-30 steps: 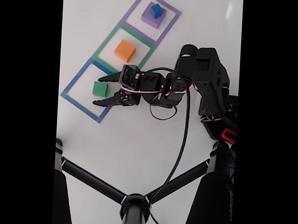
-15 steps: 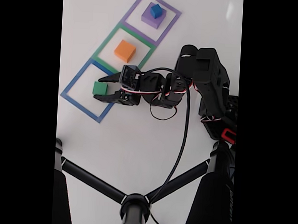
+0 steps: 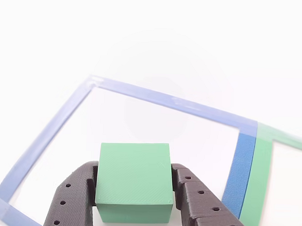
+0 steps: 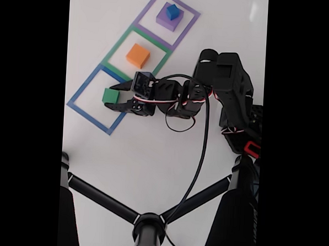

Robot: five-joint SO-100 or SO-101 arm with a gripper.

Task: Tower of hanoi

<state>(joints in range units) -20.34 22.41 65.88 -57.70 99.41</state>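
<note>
Other view: the green block (image 3: 133, 182) sits low in frame, at about 6 o'clock, between the two dark fingers (image 3: 71, 199) of the tool (image 3: 133, 206). Both fingers press against its side faces, so the tool is pinching the block. Block lies inside the blue taped outline (image 3: 166, 99) on the white desk (image 3: 153, 38). A green tape strip (image 3: 260, 171) runs beside the blue one at 4 o'clock.

Fixed view: shows the whole row. Green block (image 4: 110, 96) in the blue outline (image 4: 87, 109), tool (image 4: 115, 97) around it from 3 o'clock. Orange block (image 4: 137, 55) alone in the green outline (image 4: 118, 46). Purple block (image 4: 170, 17) in the purple outline (image 4: 145, 14) at 12 o'clock, blue block (image 4: 172, 11) on top of it. Black arm (image 4: 224, 87) reaches in from 3 o'clock; a black stand (image 4: 148, 227) at 6 o'clock.
</note>
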